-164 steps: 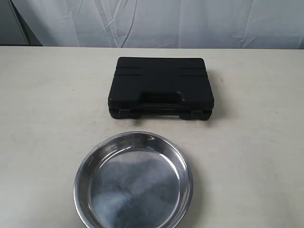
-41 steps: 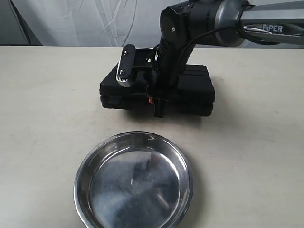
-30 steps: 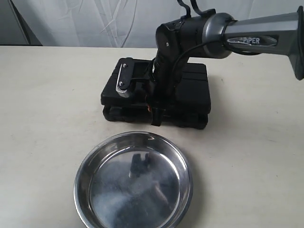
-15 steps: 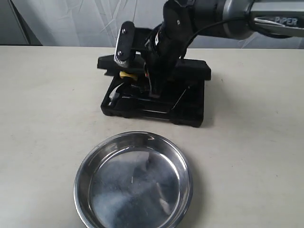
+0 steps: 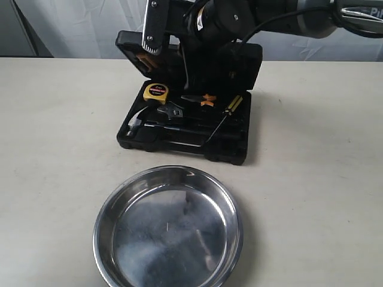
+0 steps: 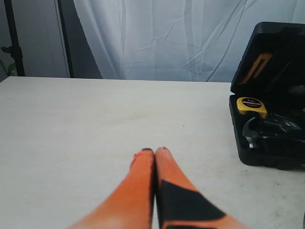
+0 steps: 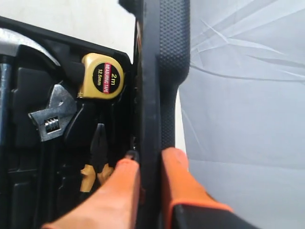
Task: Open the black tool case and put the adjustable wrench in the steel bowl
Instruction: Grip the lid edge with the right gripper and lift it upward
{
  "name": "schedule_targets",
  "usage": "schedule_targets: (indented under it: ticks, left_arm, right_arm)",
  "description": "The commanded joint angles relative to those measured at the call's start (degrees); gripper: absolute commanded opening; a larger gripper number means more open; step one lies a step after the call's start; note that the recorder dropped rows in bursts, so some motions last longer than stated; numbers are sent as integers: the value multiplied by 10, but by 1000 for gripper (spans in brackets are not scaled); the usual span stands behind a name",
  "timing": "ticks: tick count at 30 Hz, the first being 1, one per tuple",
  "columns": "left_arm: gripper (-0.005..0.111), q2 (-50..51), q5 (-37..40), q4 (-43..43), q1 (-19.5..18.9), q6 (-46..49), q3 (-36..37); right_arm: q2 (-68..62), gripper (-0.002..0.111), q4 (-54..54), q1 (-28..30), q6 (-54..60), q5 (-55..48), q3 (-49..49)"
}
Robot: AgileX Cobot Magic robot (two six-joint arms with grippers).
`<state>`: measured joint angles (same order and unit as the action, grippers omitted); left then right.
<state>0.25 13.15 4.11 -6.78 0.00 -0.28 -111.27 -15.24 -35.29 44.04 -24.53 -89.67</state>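
Observation:
The black tool case (image 5: 179, 145) stands open on the table, its lid (image 5: 245, 63) raised almost upright. My right gripper (image 7: 151, 157) is shut on the lid's edge (image 7: 162, 57), one orange finger inside and one outside. The adjustable wrench (image 5: 172, 111) lies in its slot in the case base, and its silver head (image 7: 52, 117) also shows in the right wrist view. The steel bowl (image 5: 119, 203) sits empty in front of the case. My left gripper (image 6: 153, 151) is shut on nothing, well above bare table, left of the case (image 6: 267, 157).
The case base also holds a yellow tape measure (image 5: 155, 91), a hammer (image 5: 149, 124), orange-handled pliers (image 7: 95, 157) and a screwdriver (image 5: 230, 106). The right arm (image 5: 251, 15) reaches in over the lid from the right. A white curtain hangs behind the table.
My right gripper has swung the lid up to nearly upright, baring the tools. The case has slid a little toward the left.

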Motion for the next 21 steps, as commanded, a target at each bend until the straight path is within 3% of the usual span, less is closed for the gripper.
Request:
schedule_targets:
  ticks: [1,8,21]
  left_arm:
    - [0,-2,-6,2,-1,0,3]
    - [0,-2,-6,2,-1,0,3]
    - [0,-2,-6,2,-1,0,3]
  right_arm:
    - [9,-1,-100,0,-103,22,-4]
    - [9,-1,-239,0,-258,-26,-4]
    - [9,-1,-337,2,-263,-26,-4]
